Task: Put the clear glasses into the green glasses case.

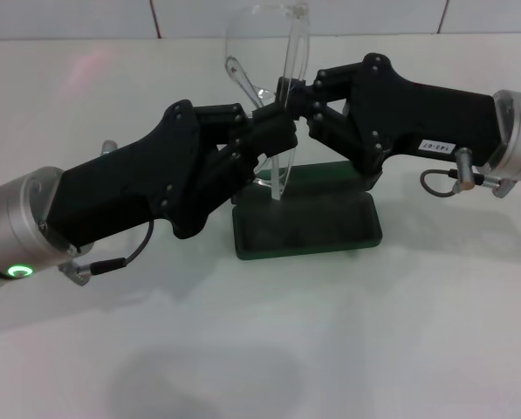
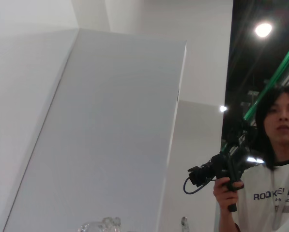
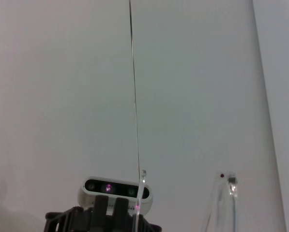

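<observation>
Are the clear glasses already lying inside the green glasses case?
No: the clear glasses are held up in the air between the left gripper and right gripper, above the open green glasses case.

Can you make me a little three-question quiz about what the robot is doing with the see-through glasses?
1. True or false: the clear glasses are lying flat inside the green glasses case.
2. How many grippers meet at the glasses? A) none B) one C) two
3. Fill in: the case sits on the white table, directly ______ the raised glasses.

Key
1. False. They are held up in the air above the open case.
2. C. The left gripper and the right gripper both meet at the frame, jaws closed on it.
3. Below.
</observation>
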Motion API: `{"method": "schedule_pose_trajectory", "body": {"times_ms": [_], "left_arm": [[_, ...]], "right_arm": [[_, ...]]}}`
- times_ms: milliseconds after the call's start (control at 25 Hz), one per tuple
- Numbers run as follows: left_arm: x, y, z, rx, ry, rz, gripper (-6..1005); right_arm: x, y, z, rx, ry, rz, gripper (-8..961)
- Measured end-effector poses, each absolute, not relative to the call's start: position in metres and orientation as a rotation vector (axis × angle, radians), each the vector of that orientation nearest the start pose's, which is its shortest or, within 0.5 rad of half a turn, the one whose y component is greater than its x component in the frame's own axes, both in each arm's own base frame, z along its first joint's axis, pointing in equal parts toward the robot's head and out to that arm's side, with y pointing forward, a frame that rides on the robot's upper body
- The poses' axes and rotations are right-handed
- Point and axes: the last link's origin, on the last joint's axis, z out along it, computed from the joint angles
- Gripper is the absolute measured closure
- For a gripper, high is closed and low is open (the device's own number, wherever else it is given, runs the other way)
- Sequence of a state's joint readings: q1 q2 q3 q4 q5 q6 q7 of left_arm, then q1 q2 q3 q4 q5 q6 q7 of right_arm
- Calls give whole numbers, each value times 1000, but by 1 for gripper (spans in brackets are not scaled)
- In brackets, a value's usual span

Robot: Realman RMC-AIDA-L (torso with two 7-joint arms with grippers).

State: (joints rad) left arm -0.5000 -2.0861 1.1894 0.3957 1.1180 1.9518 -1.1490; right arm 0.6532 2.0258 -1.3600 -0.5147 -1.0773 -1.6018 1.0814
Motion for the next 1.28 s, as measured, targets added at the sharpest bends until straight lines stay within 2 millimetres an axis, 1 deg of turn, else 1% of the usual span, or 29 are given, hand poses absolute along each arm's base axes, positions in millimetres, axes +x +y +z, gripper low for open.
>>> {"method": "schedule_pose_trajectory", "body": {"times_ms": [320,800,1280], "left_arm": [[-189,277,-9,-2567,-341,-1769,902],[-191,284,-11,-2538,-377,-1720,901],[-192,285,-11,-2534,-381,-1714,900]], "right_arm": [[142,338,-22,-2737,34,1363,905],[142,338,-24,-2750,31,1352,904],[142,343,-23,-2725,34,1329,904]]}}
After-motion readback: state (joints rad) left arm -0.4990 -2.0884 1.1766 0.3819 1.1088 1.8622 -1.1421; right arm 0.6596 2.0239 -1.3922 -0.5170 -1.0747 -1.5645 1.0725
